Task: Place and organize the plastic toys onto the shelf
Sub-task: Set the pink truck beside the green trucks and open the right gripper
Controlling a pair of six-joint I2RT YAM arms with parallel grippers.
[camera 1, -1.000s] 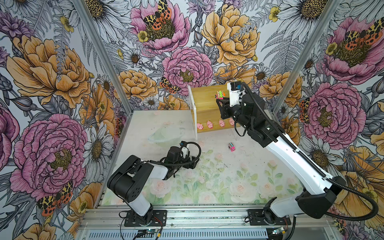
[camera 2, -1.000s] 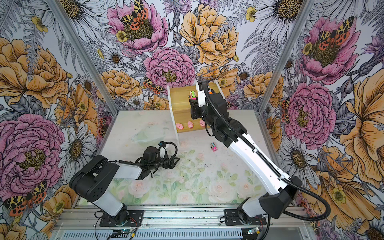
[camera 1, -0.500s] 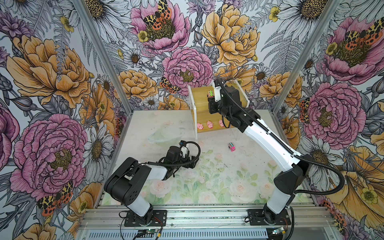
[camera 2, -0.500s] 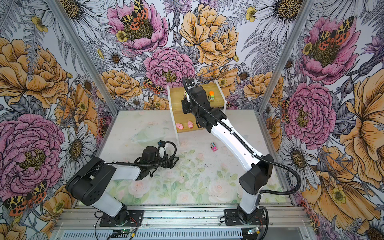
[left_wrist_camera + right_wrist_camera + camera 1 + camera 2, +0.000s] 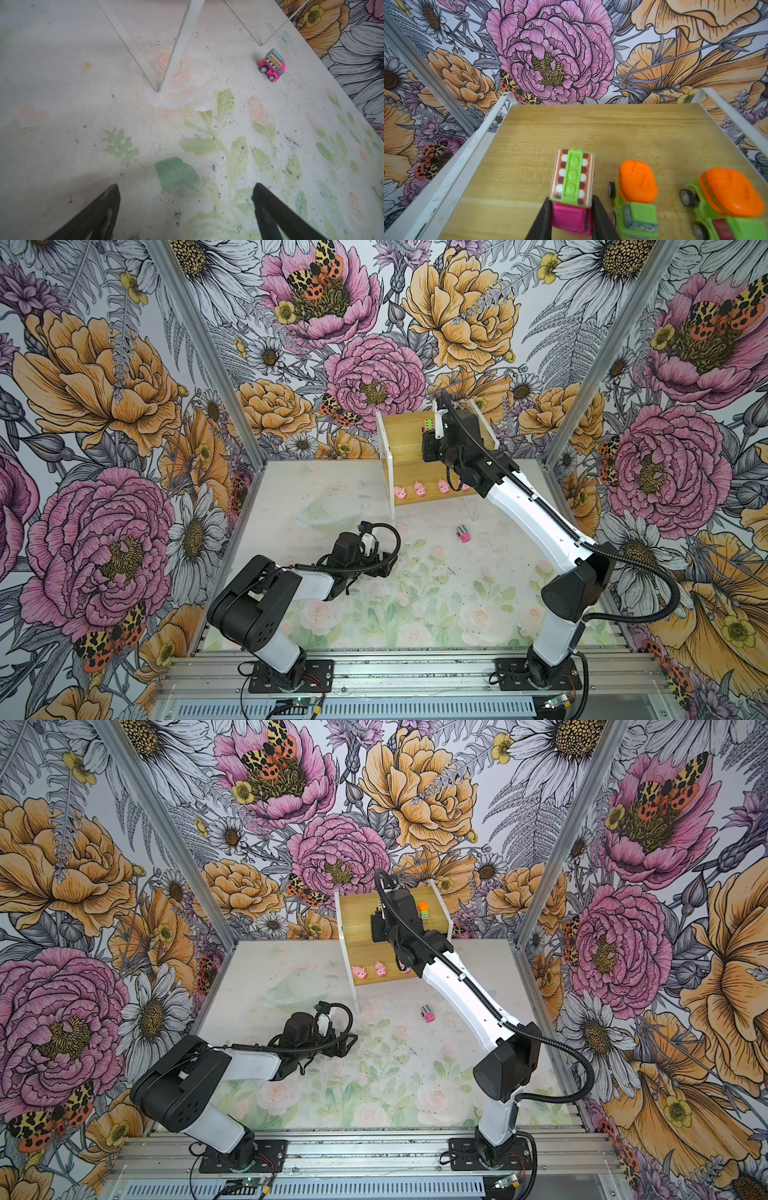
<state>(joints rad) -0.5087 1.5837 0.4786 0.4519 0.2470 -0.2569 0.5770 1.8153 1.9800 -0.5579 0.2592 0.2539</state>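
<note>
— While the right gripper (image 5: pixel 571 200) hangs over the shelf (image 5: pixel 591 124), what has it got?

— A pink truck (image 5: pixel 572 176), pinched by the cab between nearly closed jaws, with its striped top pointing away from the fingers. I can't tell whether the wheels touch the upper board.

— Any room around it?

— It's tight on one side: the nearer of two green trucks (image 5: pixel 635 187) sits just beside one finger, apart from it. On the other side, bare wood runs out to the white side rail (image 5: pixel 483 133). Ahead of the tips the board lies open to its back edge.

— And the left gripper (image 5: pixel 186 195)?

— It's low over the table (image 5: pixel 62 104), jaws spread wide and holding nothing. A second pink truck (image 5: pixel 272 64) stands well ahead of it and off to one side, near a shelf leg, with bare tabletop between.

— The pigs (image 5: pixel 419 489)?

— They're lined along the lower board's front edge, below the right gripper. Three are plain to see.
</note>
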